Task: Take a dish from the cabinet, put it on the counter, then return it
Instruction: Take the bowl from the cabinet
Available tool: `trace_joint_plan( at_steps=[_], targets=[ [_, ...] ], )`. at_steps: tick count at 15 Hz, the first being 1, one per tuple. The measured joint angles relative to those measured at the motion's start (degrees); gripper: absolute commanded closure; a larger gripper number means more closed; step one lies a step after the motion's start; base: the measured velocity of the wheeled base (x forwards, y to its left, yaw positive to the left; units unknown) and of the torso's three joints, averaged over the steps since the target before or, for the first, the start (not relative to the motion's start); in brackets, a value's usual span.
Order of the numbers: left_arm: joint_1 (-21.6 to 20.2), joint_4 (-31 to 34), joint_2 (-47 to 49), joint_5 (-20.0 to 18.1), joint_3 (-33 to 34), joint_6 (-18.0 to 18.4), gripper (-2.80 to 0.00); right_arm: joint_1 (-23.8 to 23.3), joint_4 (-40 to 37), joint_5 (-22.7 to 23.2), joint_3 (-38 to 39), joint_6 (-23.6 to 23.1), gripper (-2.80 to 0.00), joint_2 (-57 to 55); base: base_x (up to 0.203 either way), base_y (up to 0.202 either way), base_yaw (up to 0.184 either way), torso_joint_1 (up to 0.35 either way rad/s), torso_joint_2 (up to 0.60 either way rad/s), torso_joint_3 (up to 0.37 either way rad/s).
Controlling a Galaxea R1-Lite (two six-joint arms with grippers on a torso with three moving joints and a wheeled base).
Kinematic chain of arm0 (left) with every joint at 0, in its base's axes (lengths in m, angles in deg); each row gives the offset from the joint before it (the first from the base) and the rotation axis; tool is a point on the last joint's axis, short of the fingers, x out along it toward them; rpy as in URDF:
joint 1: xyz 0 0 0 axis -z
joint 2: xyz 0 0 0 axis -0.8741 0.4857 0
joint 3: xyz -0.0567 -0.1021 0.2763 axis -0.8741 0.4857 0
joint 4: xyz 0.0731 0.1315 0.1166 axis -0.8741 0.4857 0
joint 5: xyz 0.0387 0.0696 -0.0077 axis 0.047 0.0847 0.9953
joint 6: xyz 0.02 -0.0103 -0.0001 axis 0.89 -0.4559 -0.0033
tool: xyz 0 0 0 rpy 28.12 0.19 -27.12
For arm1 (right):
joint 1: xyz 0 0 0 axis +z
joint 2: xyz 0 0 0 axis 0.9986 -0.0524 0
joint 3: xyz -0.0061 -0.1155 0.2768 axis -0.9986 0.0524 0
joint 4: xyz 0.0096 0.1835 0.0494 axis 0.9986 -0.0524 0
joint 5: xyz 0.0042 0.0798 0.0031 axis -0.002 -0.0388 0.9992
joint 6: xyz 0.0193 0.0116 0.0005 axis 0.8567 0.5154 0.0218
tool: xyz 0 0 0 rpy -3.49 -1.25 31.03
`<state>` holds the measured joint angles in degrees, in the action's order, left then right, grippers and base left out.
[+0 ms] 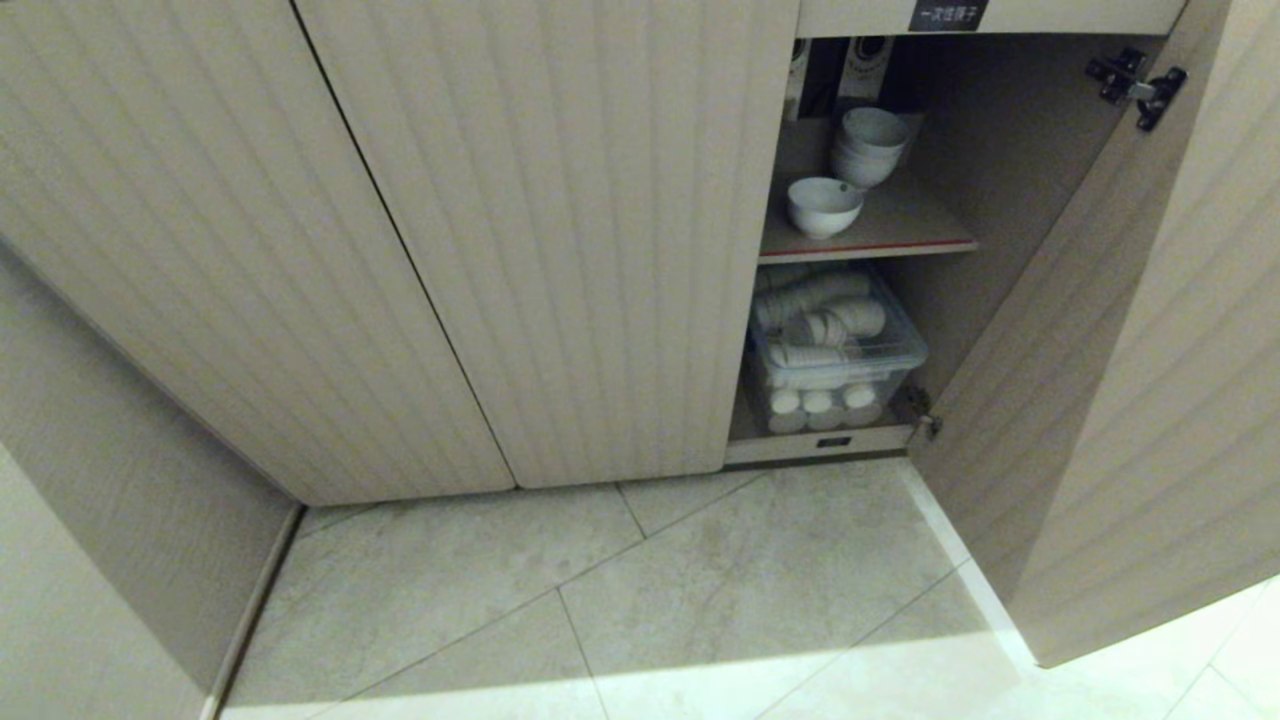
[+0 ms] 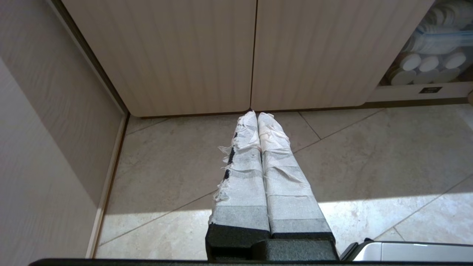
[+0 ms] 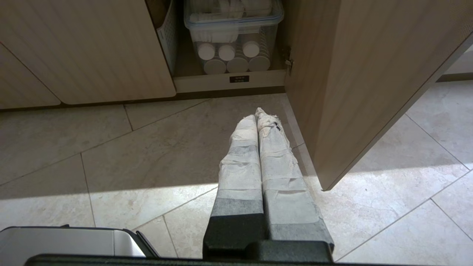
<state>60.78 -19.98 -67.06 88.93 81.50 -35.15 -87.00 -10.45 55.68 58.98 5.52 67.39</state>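
Sitting on cabinet [image 1: 560, 200] shelf, dish [image 1: 823, 206], both tools [image 2: 257, 117] [image 3: 257, 112] closed, empty, well below.

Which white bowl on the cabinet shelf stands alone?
The single bowl near the shelf's red front edge; the other bowls sit nested in a stack behind it.

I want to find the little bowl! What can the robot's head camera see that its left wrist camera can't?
Only the head view shows the upper shelf with the single white dish, the stack of white bowls behind it, the black label and the open door.

Only the left wrist view shows the left gripper, shut, over the floor tiles, pointing at the closed doors.

Both show the fluted cabinet doors, the tiled floor and the clear plastic box of white cups on the bottom level.
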Motion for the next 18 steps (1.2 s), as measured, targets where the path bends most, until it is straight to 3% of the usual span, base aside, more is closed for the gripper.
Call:
trace_joint_plan(
  at_steps=[5, 18],
  targets=[
    [0.00, 0.00, 0.00, -0.02, 0.00, 0.07, 0.00, 0.00, 0.01, 0.02, 0.00, 0.00, 0.00, 0.00, 0.014, 0.000, 0.000, 0.001, 0.00, 0.001],
    [0.02, -0.07, 0.00, -0.01, 0.00, 0.00, 0.00, 0.00, -0.02, 0.02, 0.00, 0.00, 0.00, 0.00, 0.195, 0.000, 0.000, 0.004, 0.00, 0.003]
  ],
)
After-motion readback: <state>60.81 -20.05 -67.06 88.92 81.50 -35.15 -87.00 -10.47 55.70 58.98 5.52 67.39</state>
